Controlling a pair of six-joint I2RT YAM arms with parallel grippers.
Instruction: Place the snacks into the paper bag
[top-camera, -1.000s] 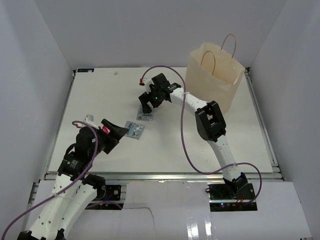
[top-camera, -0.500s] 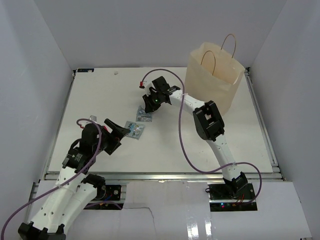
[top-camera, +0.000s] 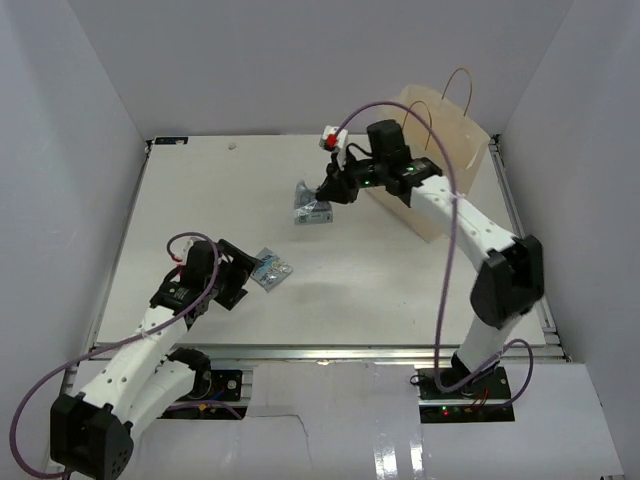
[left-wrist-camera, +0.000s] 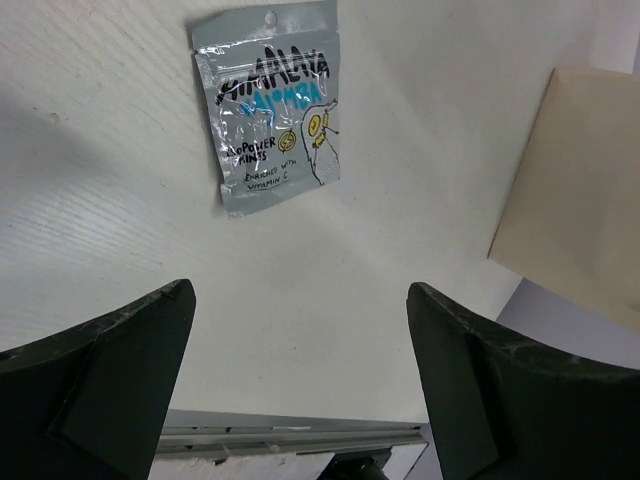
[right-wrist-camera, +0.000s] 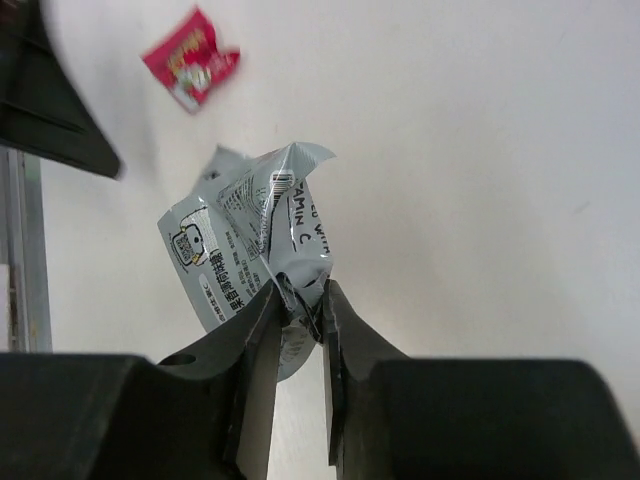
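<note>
The tan paper bag (top-camera: 440, 150) stands upright at the back right; its side also shows in the left wrist view (left-wrist-camera: 585, 190). My right gripper (top-camera: 322, 195) (right-wrist-camera: 300, 295) is shut on a crumpled silver snack packet (top-camera: 312, 205) (right-wrist-camera: 250, 250), held above the table just left of the bag. A silver-blue packet (top-camera: 271, 268) (left-wrist-camera: 270, 110) lies flat on the table beside my left gripper (top-camera: 235, 275) (left-wrist-camera: 300, 290), which stands open with nothing between its fingers. A red-pink packet (right-wrist-camera: 190, 60) lies on the table in the right wrist view.
White walls close in the table on three sides. A metal rail (top-camera: 320, 350) runs along the near edge. Purple cables loop over both arms. A dark part of the left arm (right-wrist-camera: 50, 100) shows at the left of the right wrist view.
My right gripper has shut on the silver packet, lifted it off the table and swung right toward the bag. The left arm has moved lower, still open.
</note>
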